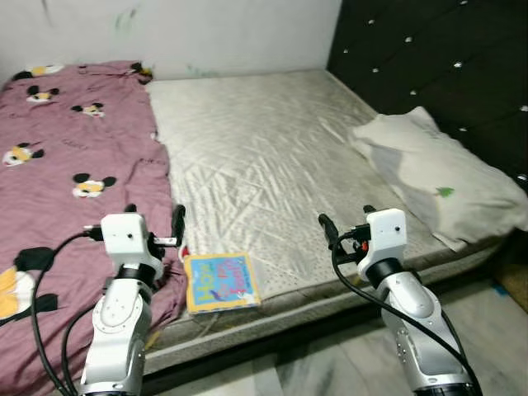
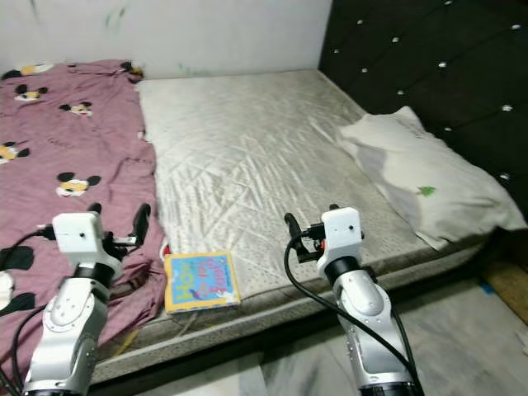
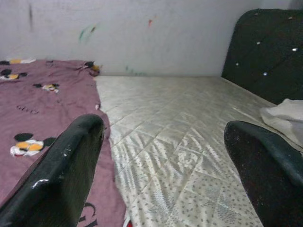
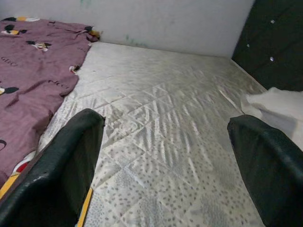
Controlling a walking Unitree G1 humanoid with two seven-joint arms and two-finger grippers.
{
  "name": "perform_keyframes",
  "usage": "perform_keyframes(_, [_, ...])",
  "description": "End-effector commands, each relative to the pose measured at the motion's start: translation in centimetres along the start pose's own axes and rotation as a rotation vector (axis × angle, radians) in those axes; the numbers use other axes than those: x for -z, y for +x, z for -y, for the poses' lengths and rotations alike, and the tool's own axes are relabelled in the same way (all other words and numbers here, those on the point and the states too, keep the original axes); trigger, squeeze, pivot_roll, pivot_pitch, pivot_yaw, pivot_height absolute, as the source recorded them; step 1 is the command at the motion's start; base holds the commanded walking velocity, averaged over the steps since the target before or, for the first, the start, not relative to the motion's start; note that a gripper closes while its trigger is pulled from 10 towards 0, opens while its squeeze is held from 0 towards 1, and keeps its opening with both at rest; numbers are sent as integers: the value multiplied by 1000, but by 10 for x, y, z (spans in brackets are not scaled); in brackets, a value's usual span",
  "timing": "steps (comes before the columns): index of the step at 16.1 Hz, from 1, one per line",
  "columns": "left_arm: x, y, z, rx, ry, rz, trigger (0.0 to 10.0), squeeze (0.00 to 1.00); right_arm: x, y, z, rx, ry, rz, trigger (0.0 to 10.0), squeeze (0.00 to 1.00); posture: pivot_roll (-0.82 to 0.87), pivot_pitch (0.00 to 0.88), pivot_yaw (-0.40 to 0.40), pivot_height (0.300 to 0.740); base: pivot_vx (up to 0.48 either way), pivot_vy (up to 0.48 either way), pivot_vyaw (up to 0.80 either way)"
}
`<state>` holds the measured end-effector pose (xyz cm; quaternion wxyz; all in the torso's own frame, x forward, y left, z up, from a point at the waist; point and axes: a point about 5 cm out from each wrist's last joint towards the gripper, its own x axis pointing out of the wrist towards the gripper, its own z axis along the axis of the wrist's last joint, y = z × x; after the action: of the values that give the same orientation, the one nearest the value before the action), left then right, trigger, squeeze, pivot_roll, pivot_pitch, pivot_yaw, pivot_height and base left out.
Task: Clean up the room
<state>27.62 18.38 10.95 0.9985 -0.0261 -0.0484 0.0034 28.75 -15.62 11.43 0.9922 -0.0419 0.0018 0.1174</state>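
A colourful picture book (image 1: 221,281) lies flat at the front edge of the pale quilted mattress (image 1: 264,148). A maroon cartoon-mouse blanket (image 1: 74,157) covers the bed's left side. A white pillow (image 1: 437,177) rests at the right, by the headboard. My left gripper (image 1: 154,216) is held up over the blanket's edge, just left of the book, open and holding nothing. My right gripper (image 1: 346,221) hovers over the mattress's front edge, right of the book, also open with nothing in it. Both wrist views look between spread fingers (image 3: 66,161) (image 4: 66,156) across the bed.
A black tufted headboard (image 1: 445,58) stands along the right side and a white wall (image 1: 206,33) runs behind the bed. Grey marbled floor (image 1: 330,367) lies in front of the bed frame.
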Motion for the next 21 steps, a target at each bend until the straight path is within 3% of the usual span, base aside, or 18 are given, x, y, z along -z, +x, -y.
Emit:
perform_keyframes(1, [2, 1, -3, -7, -1, -24, 10000, 0, -3, 3, 0, -5, -2, 2, 10000, 0, -1, 17, -50, 740, 0, 480, 0])
perform_keyframes(5, [2, 4, -2, -2, 1, -19, 10000, 0, -3, 3, -1, -7, -8, 3, 10000, 0, -2, 9, -49, 740, 0, 480, 0])
perform_keyframes(12, [-4, 8, 3, 42, -15, 31, 10000, 0, -5, 4, -3, -32, -56, 27, 10000, 0, -8, 0, -46, 740, 0, 0, 101])
perform_keyframes(14, [-4, 8, 4, 47, -19, 33, 10000, 0, -4, 4, -3, -27, -57, 27, 10000, 0, -8, 0, -46, 740, 281, 0, 697])
perform_keyframes(21, [-5, 11, 4, 61, -31, 40, 10000, 0, -5, 8, -1, -10, -58, 29, 10000, 0, -13, 9, -44, 740, 332, 0, 0])
